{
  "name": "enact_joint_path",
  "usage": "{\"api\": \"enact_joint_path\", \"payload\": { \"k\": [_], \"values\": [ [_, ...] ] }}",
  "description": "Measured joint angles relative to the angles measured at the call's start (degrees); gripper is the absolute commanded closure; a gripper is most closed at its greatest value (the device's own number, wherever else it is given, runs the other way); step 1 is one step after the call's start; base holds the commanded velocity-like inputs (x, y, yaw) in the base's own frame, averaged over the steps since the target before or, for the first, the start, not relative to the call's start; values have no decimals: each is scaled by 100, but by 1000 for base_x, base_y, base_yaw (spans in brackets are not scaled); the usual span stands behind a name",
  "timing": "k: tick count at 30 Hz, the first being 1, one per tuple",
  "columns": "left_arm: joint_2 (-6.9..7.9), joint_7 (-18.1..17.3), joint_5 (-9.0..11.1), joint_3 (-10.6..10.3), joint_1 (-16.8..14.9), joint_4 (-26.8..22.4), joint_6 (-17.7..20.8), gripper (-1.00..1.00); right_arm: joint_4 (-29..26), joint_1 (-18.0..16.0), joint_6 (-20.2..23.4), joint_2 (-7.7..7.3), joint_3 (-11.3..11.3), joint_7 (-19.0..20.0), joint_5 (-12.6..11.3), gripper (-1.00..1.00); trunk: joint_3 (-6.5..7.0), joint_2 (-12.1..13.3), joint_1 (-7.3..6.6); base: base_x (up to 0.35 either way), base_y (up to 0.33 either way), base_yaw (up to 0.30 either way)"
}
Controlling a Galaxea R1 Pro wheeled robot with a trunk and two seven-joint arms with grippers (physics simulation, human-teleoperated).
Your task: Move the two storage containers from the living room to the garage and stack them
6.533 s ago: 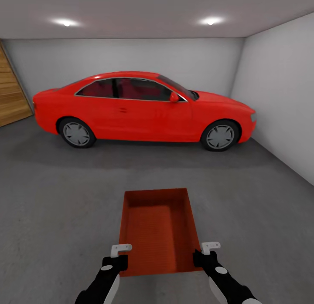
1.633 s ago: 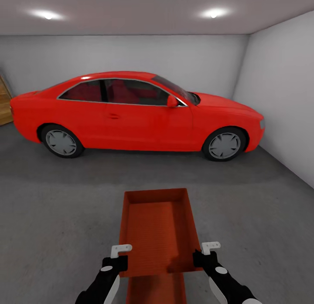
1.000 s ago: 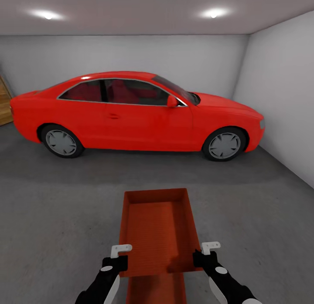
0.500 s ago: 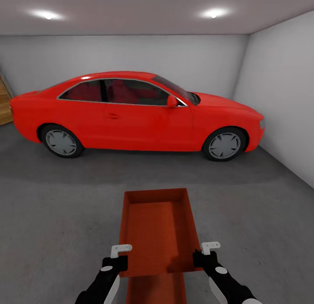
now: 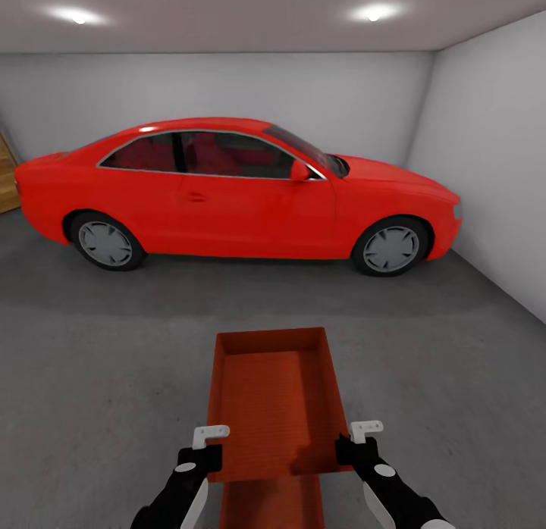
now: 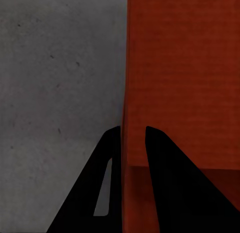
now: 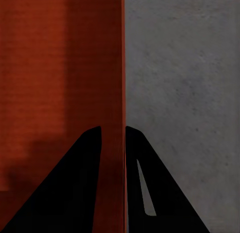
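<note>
I am in the garage. A rust-red open-top storage container hangs in front of me above the dark grey floor, long axis pointing away. My left gripper is shut on its left wall and my right gripper on its right wall. In the left wrist view the fingers straddle that red wall, as they do in the right wrist view. Below the held bin's near end, a second storage container shows at the picture's bottom edge.
A red coupe car stands side-on across the garage, a few metres ahead. A white wall runs along the right. A wooden panel shows at the far left. Open concrete lies on both sides of the containers.
The head camera has shifted a little, so the car sits slightly higher. The held container and both grippers have kept their places. 6.5 s ago the second container did not show.
</note>
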Motion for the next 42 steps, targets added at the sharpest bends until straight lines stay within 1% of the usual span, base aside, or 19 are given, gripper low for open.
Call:
{"api": "enact_joint_path", "payload": {
  "k": [42],
  "values": [
    [0,-8,-4,16,0,0,4,100,0,0,6,3,1,-3,1,100,-392,-1,0,0,0,0]
  ]
}}
